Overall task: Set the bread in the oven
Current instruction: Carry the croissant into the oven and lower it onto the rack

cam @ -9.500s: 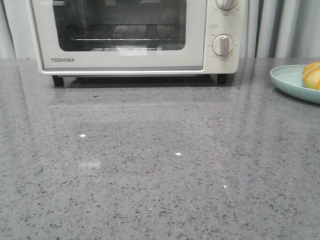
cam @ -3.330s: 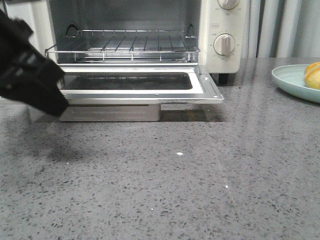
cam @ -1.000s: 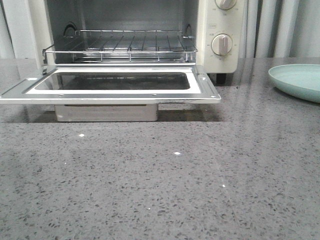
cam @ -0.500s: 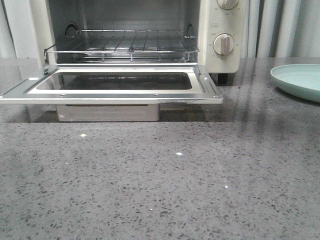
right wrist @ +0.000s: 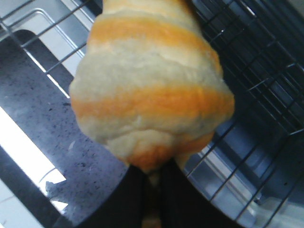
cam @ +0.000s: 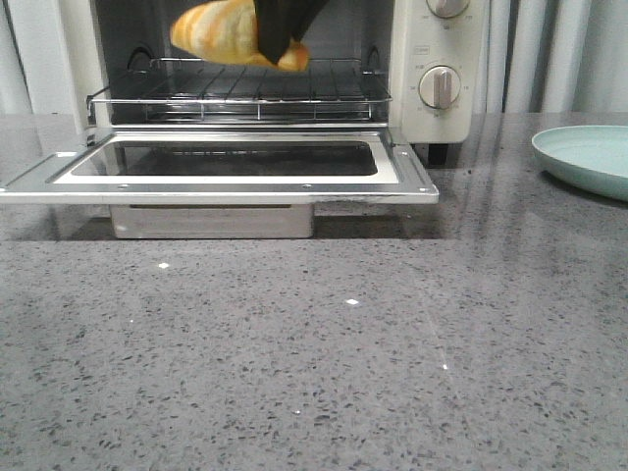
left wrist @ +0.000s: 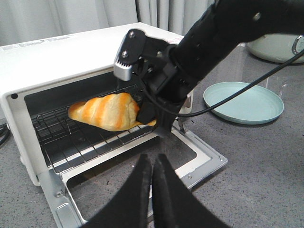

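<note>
The cream-white oven (cam: 437,59) stands at the back with its glass door (cam: 226,167) dropped flat and its wire rack (cam: 235,93) showing. My right gripper (cam: 280,39) is shut on the bread (cam: 221,31), a golden-orange striped croissant, and holds it just above the rack at the oven mouth. The bread also shows in the left wrist view (left wrist: 107,110) and fills the right wrist view (right wrist: 147,90). My left gripper (left wrist: 152,173) is shut and empty, out in front of the open door, not seen in the front view.
A pale blue-green plate (cam: 589,162) lies empty on the grey speckled counter at the right, also in the left wrist view (left wrist: 244,102). Two round knobs (cam: 439,86) sit on the oven's right panel. A cable runs from the right arm.
The oven door, shut 9.5 s ago, is now open. The bread has left the plate. In the last half second my right gripper brought it in over the rack.
</note>
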You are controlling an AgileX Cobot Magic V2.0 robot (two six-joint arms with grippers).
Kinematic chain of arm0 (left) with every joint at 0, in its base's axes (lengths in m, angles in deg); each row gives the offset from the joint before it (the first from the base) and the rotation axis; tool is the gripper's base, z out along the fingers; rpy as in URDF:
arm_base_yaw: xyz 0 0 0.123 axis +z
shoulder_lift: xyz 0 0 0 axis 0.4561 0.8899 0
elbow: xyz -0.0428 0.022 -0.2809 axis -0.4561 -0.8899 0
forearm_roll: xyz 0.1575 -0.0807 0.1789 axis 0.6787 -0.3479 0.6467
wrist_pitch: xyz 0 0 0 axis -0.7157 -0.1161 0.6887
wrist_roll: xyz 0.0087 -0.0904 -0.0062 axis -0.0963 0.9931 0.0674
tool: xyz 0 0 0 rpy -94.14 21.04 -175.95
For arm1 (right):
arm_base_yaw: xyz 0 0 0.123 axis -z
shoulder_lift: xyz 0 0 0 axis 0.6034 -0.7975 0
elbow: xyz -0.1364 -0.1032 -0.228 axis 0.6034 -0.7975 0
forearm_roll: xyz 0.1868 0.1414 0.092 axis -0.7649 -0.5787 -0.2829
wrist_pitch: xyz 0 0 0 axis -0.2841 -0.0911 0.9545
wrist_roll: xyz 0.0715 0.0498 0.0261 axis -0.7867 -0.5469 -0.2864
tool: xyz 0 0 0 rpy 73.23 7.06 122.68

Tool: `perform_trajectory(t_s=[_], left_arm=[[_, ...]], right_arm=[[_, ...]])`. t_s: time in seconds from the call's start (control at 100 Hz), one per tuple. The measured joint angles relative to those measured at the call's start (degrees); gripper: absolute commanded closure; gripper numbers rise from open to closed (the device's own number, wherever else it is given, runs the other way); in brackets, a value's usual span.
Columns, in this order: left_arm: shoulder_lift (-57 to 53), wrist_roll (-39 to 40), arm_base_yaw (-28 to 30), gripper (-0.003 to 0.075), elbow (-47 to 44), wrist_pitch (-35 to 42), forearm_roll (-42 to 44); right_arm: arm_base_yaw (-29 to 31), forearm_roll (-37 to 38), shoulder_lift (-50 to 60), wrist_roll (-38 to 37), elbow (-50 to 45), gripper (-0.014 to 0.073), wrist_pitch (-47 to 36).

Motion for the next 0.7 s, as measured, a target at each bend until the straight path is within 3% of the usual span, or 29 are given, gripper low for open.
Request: perform_trajectory(t_s=[0.25,0.32,0.44,0.51,0.58,0.7], left_arm=[[0.0,0.0,0.0,0.0741,0.0,0.0,-1.0],[0.0,0.0,0.0,0.0741,0.0,0.0,-1.1],[0.0,0.0,0.0,0.0741,0.0,-0.1,-1.3],[0.0,0.0,0.0,0.0741,0.0,-0.1,-1.3],[0.0,0.0,0.0,0.0741,0.0,-0.1,-1.3],[0.0,0.0,0.0,0.0741,0.0,-0.1,-1.3]], right_arm=[[0.0,5.2,-2.4,-0.1,0.1,0.0603,-3.7],[0.0,5.7,-2.4,-0.2,0.1,0.0511,-4.2],[0.3,5.8,-2.4,-0.2,0.2,0.0238,-4.4],[0.4,5.8,-2.4,-0.4,0.2,0.0129,-4.4],[0.5,5.8,-2.4,-0.4,0.2,0.008,-4.4],[0.5,5.9,-2.4,-0.5,0.2,0.0072,-4.4]])
